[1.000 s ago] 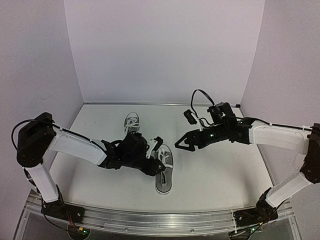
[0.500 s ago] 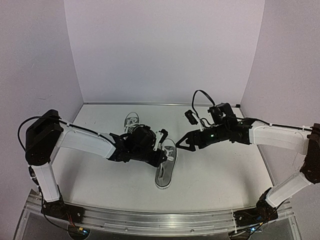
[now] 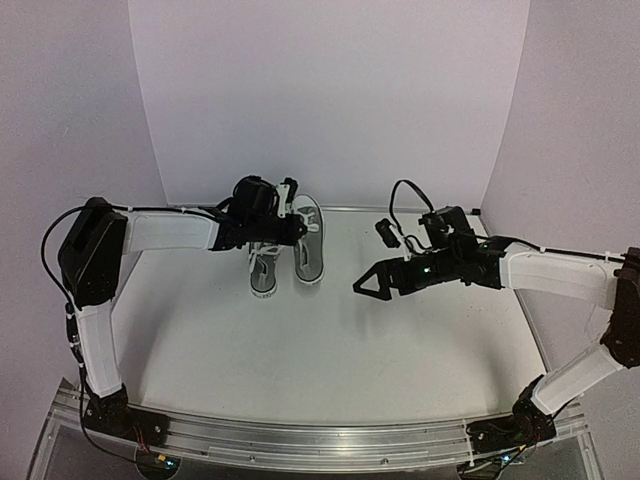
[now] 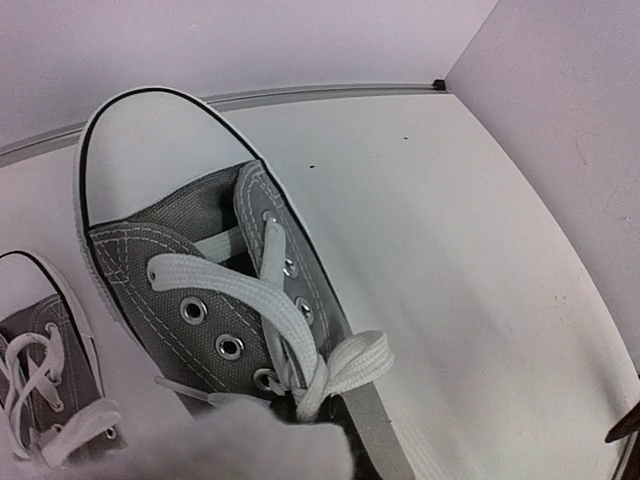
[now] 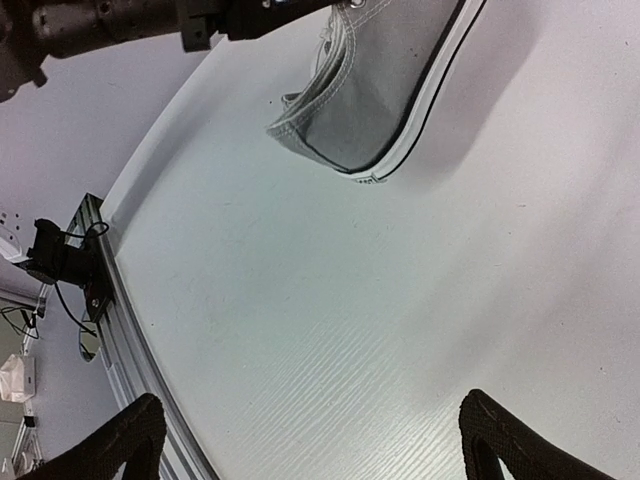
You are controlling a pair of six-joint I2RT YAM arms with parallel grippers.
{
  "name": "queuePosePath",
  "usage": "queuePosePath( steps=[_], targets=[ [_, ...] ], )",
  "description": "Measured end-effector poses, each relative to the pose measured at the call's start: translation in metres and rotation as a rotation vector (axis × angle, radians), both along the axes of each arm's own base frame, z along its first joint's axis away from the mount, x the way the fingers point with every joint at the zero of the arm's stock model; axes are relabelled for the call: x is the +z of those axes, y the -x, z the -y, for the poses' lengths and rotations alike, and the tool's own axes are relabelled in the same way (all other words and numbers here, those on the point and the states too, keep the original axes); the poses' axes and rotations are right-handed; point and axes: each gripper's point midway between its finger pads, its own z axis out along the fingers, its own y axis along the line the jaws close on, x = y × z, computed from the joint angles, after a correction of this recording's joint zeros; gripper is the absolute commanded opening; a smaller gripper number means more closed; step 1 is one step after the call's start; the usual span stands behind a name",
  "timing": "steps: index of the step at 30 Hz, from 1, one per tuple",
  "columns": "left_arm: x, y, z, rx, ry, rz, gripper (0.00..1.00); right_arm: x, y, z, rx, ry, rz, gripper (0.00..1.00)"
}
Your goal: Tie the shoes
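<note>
Two small grey shoes with white laces and soles sit near the back wall. My left gripper [image 3: 290, 222] is shut on the right-hand shoe [image 3: 308, 245] at its laced opening, close to a small lace loop [image 4: 355, 365], and the toe points away from the wrist. In the left wrist view that shoe [image 4: 200, 290] takes up much of the left and middle of the frame, and my left gripper [image 4: 300, 425] is mostly hidden by a blur. The other shoe [image 3: 263, 270] [image 4: 45, 400] lies just to its left. My right gripper [image 3: 362, 287] [image 5: 315, 440] hangs open over bare table, to the right of the shoes.
White walls close the table [image 3: 330, 350] at the back and on both sides. A metal rail [image 3: 300, 440] runs along the near edge. The left arm [image 5: 120, 20] reaches across the top of the right wrist view.
</note>
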Motion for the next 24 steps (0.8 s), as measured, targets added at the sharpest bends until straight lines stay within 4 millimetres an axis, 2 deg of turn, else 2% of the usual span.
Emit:
queuePosePath(
  steps=[3,7,9,11,14,19,21,23,24],
  targets=[
    [-0.021,-0.023,-0.017,0.012,0.001,-0.044,0.00,0.000,0.000,0.001,-0.004,0.002,0.003,0.98],
    [-0.068,-0.042,-0.033,0.022,-0.024,-0.125,0.00,0.001,-0.001,0.002,-0.010,0.004,0.008,0.98],
    [-0.089,-0.046,-0.036,0.011,-0.036,-0.158,0.04,0.002,-0.001,0.002,-0.012,0.003,0.012,0.98],
    [-0.102,-0.049,-0.034,-0.007,-0.038,-0.172,0.17,0.003,-0.002,0.003,-0.014,0.002,0.015,0.98],
    [-0.100,-0.052,-0.027,-0.030,-0.022,-0.166,0.34,0.003,-0.002,0.003,-0.017,0.001,0.016,0.98],
    [-0.086,-0.049,-0.023,-0.061,0.008,-0.151,0.56,0.003,-0.003,0.004,-0.017,0.002,0.017,0.98],
    [-0.074,-0.044,-0.024,-0.070,0.017,-0.143,0.72,0.004,-0.003,0.004,-0.017,0.002,0.019,0.98],
    [-0.054,-0.038,-0.027,-0.080,0.018,-0.124,0.95,0.005,-0.004,0.003,-0.017,0.001,0.024,0.98],
    [-0.041,-0.035,-0.028,-0.082,0.020,-0.113,0.99,0.008,-0.005,0.002,-0.018,-0.001,0.029,0.98]
  ],
)
